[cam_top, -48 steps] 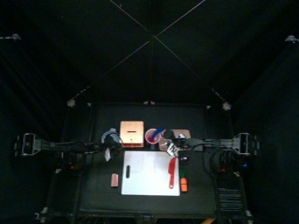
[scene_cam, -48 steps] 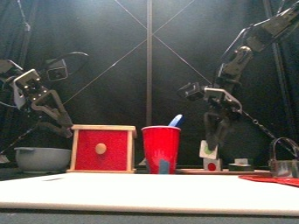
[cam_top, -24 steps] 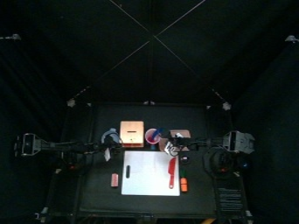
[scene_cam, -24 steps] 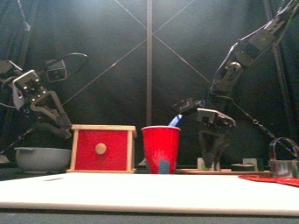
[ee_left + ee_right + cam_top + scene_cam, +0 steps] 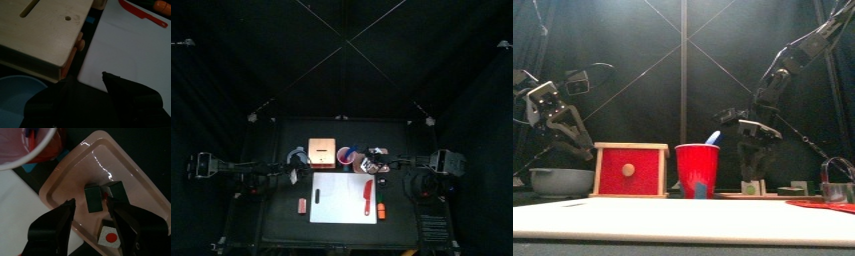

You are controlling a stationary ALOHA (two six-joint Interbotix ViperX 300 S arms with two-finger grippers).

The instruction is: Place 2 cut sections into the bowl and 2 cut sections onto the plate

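Observation:
The pinkish plate fills the right wrist view, with two dark cut sections lying side by side on it. My right gripper hangs just above them with its jaws spread wide, one on each side of the nearer chunk, gripping nothing. A small white piece with a red dot also lies on the plate. The blue bowl shows beside my left gripper, whose jaws are a dark mass. In the front view the bowl sits far left and the right gripper is right of centre.
A red cup and a wooden block with a red face stand between the bowl and the plate. In front lies the white board with a red-handled knife. A small pinkish-red block and an orange carrot flank the board.
The right gripper moved in over the plate, came lower and spread its jaws wide. The left arm stayed where it was.

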